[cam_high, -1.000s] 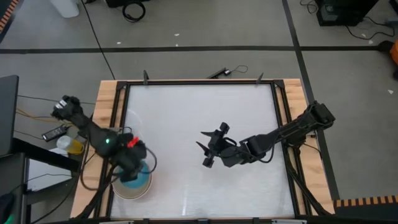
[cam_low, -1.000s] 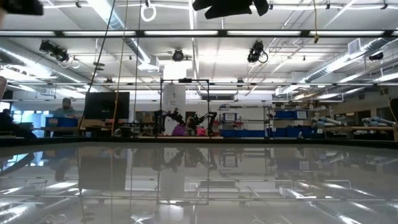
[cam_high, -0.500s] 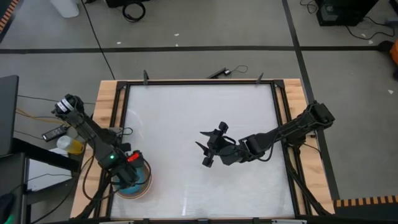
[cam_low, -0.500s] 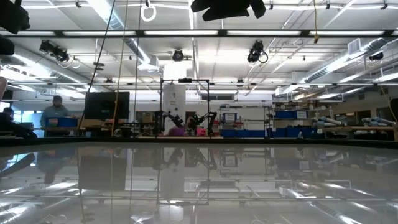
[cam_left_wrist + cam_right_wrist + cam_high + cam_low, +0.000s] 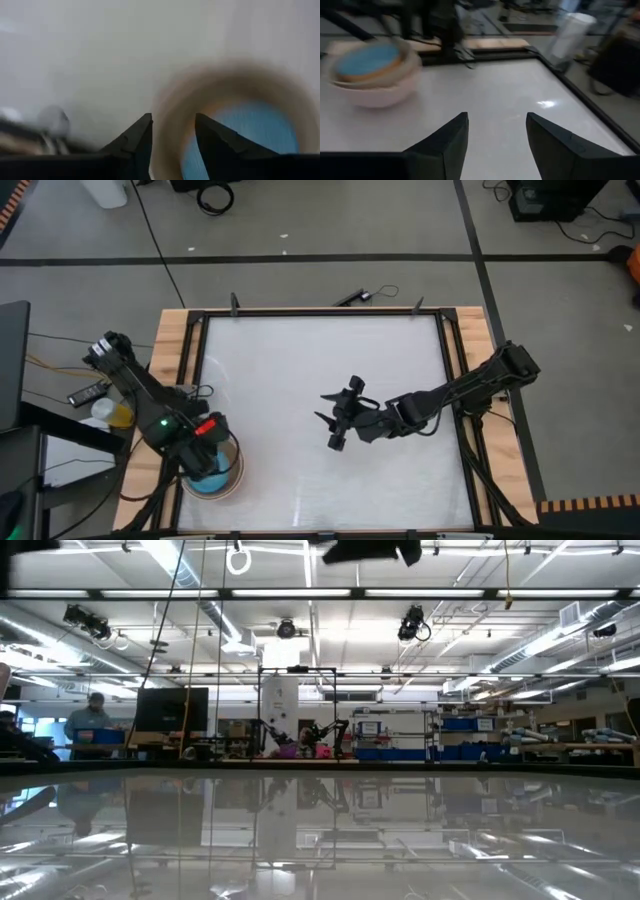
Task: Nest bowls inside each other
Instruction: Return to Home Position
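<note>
The bowls stand nested in one stack (image 5: 226, 477) at the table's near left corner. In the right wrist view the stack (image 5: 372, 75) shows a pale large bowl (image 5: 380, 95) at the bottom, beige and orange rims above it, and the blue bowl (image 5: 367, 57) innermost. My left gripper (image 5: 200, 460) points down over the stack's left side. In its blurred wrist view it (image 5: 172, 132) is open, with the stack's beige rim (image 5: 167, 115) showing behind the gap and the blue bowl (image 5: 245, 135) beside it. My right gripper (image 5: 333, 420) hovers open over the table's middle, facing the stack.
The white tabletop (image 5: 320, 360) stretches bare from the stack to the far and right edges, inside a black frame with wooden side boards (image 5: 172, 340). Small items lie off the table at the left (image 5: 100, 405). The low view shows only my right gripper's dark shape (image 5: 365, 550).
My left gripper has shifted a little toward the table's near left corner, staying above the stack. The stack has kept its place. My right gripper has held still.
</note>
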Action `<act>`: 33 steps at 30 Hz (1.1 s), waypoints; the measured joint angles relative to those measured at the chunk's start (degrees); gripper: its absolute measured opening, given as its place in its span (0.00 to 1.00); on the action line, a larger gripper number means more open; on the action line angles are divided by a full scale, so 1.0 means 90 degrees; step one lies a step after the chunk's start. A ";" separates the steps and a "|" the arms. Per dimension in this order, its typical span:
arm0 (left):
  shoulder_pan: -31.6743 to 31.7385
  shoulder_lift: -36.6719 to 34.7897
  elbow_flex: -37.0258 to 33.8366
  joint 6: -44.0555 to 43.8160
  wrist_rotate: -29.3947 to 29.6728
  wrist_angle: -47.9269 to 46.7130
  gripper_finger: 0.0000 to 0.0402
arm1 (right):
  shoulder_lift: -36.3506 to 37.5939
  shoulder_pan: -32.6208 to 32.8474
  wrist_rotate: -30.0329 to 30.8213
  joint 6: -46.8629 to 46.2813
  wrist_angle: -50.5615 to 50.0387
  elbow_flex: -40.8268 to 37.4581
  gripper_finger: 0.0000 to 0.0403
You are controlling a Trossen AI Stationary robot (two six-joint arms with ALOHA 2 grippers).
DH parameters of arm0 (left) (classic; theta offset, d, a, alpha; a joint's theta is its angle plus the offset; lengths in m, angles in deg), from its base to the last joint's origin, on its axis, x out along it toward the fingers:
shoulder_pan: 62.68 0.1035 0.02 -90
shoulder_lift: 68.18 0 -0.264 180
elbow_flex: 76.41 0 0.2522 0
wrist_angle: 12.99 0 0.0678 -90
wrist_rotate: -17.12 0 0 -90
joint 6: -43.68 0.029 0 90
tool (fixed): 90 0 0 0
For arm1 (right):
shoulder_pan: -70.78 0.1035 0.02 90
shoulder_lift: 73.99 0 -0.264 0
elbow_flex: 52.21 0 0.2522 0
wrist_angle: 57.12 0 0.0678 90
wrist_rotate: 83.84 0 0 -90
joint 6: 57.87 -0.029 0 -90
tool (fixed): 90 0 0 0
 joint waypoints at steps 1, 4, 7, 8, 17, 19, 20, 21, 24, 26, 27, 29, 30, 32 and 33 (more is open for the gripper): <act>0.0000 -0.0004 0.0103 0.0084 0.0564 0.0009 0.37 | 0.0087 0.0002 -0.0192 0.0031 0.0019 0.0000 0.50; 0.0174 -0.0119 0.0150 0.0696 0.1850 0.0383 0.35 | 0.0415 0.0013 -0.0631 0.0119 0.0077 -0.0093 0.47; 0.0924 -0.0238 -0.0061 0.1926 0.1993 0.1359 0.31 | 0.0833 0.0013 -0.0868 0.0165 0.0217 -0.0394 0.43; 0.1255 -0.0253 -0.0182 0.2344 0.1857 0.1789 0.29 | 0.0996 0.0013 -0.0934 0.0170 0.0325 -0.0540 0.42; 0.3560 -0.0233 -0.1654 0.5882 0.0561 0.6978 0.18 | 0.2606 0.0185 -0.1101 0.0163 0.2392 -0.3018 0.32; 0.3941 -0.0246 -0.1910 0.6245 0.0492 0.7754 0.16 | 0.2868 0.0155 -0.1377 0.0186 0.3208 -0.3819 0.29; 0.4128 -0.0293 -0.1988 0.6362 0.0377 0.7903 0.16 | 0.2997 0.0120 -0.1474 0.0185 0.3535 -0.4183 0.28; 0.4311 -0.0377 -0.2020 0.6435 0.0227 0.7924 0.15 | 0.3155 0.0074 -0.1503 0.0184 0.3810 -0.4510 0.26; 0.4803 -0.0902 -0.2036 0.6489 -0.0212 0.7791 0.13 | 0.3840 -0.0089 -0.1570 0.0259 0.4151 -0.5228 0.20; 0.5058 -0.1350 -0.2036 0.6586 -0.0517 0.7777 0.12 | 0.4444 -0.0215 -0.1634 0.0264 0.4104 -0.5565 0.15; 0.5161 -0.1569 -0.2036 0.6689 -0.0616 0.7757 0.12 | 0.4743 -0.0275 -0.1708 0.0298 0.4083 -0.5684 0.13; 0.5308 -0.1989 -0.2072 0.6858 -0.0650 0.7684 0.11 | 0.5359 -0.0366 -0.1865 0.0442 0.4069 -0.5887 0.09; 0.5357 -0.2210 -0.2150 0.6937 -0.0650 0.7691 0.11 | 0.5643 -0.0393 -0.1919 0.0491 0.4064 -0.5956 0.06; 0.5426 -0.2681 -0.2448 0.7015 -0.0655 0.7695 0.11 | 0.6211 -0.0400 -0.1956 0.0287 0.3891 -0.6049 0.03; 0.5440 -0.2903 -0.2648 0.7013 -0.0655 0.7779 0.11 | 0.6478 -0.0400 -0.1958 0.0130 0.3739 -0.6086 0.02</act>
